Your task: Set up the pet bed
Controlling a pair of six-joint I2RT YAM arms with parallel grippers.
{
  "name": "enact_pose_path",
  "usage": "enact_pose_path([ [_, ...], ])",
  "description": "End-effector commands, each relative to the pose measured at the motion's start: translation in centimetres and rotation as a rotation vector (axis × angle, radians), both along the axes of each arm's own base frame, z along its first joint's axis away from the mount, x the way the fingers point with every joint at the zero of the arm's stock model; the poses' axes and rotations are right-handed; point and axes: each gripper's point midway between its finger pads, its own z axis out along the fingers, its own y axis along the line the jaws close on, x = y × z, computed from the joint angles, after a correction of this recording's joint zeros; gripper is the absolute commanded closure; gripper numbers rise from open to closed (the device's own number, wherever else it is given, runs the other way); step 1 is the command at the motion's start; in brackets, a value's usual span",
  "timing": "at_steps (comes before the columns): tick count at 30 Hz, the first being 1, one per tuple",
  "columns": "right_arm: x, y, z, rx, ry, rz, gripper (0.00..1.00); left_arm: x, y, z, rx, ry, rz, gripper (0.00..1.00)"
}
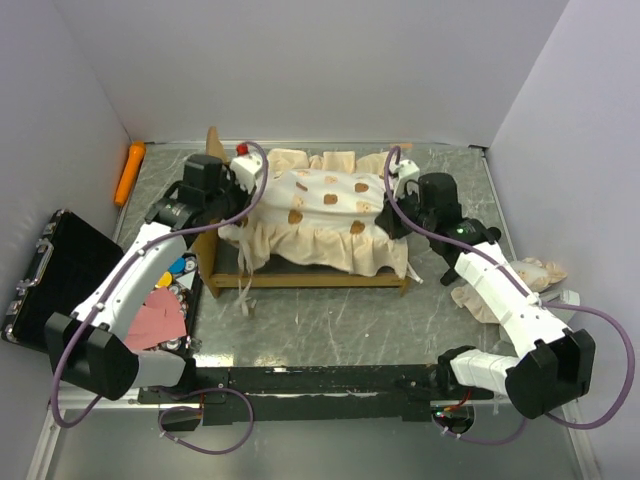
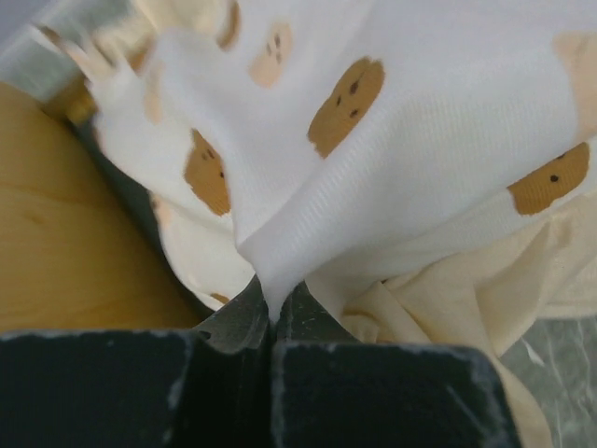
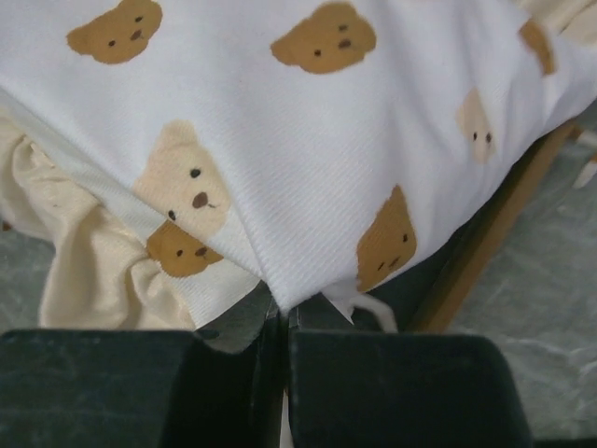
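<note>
The pet bed's light-wood frame (image 1: 310, 283) stands in the middle of the table, its headboard (image 1: 213, 150) at the left. The cream bear-print ruffled mattress (image 1: 330, 215) is held stretched out above the frame. My left gripper (image 1: 247, 203) is shut on the mattress's left end; in the left wrist view (image 2: 270, 313) white fabric (image 2: 392, 159) is pinched between the jaws beside the wood (image 2: 65, 252). My right gripper (image 1: 392, 220) is shut on the right end; in the right wrist view (image 3: 283, 308) it pinches a corner of the mattress (image 3: 308, 168). A matching cream pillow (image 1: 538, 272) lies at the right, partly under my right arm.
A black hard case (image 1: 40, 280) lies open at the left edge, with a pink piece (image 1: 158, 318) and small coloured items (image 1: 180, 268) beside it. An orange object (image 1: 130, 172) lies at the back left. White walls enclose the table.
</note>
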Motion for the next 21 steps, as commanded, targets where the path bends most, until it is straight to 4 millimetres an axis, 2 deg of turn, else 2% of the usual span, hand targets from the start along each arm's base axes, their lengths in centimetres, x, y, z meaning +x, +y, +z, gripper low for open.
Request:
enact_pose_path([
  [1, -0.5, -2.6, -3.1, -0.051, 0.076, -0.109, 1.0, 0.4, 4.5, -2.0, 0.114, -0.015, 0.142, 0.99],
  [4, -0.3, -3.1, -3.6, -0.071, 0.082, -0.138, 0.99, 0.4, 4.4, -3.0, 0.116, 0.009, 0.136, 0.99],
  [5, -0.2, -3.1, -3.4, -0.069, 0.081, -0.141, 0.94, 0.4, 4.3, -3.3, 0.115, 0.019, 0.133, 0.99],
  [7, 0.1, -3.0, -2.9, -0.066, 0.078, -0.141, 0.75, 0.5, 4.1, -3.3, 0.111, 0.023, 0.125, 0.98],
  [8, 0.2, -3.1, -2.4, -0.067, 0.072, -0.15, 0.63, 0.5, 4.0, -3.3, 0.106, 0.023, 0.119, 0.94],
  [9, 0.4, -3.3, -2.2, -0.071, 0.073, -0.168, 0.51, 0.5, 3.9, -3.3, 0.104, 0.027, 0.117, 0.88],
  [11, 0.5, -3.8, -1.4, -0.085, 0.071, -0.203, 0.39, 0.3, 3.4, -3.2, 0.089, 0.042, 0.095, 0.67],
  [13, 0.5, -4.0, -0.3, -0.095, 0.046, -0.234, 0.32, -0.2, 3.1, -3.1, 0.078, 0.056, 0.079, 0.46],
  [15, -0.2, -3.1, 1.0, -0.095, -0.01, -0.217, 0.28, -0.6, 3.0, -2.4, 0.065, 0.055, 0.071, 0.35],
  [19, -2.4, 1.0, 3.5, -0.114, -0.178, -0.106, 0.2, -1.8, 2.5, 0.2, 0.023, 0.023, 0.039, 0.15],
  [21, -3.6, 3.0, 4.0, -0.108, -0.22, -0.044, 0.16, -2.7, 2.4, 1.6, 0.004, 0.012, 0.02, 0.1],
])
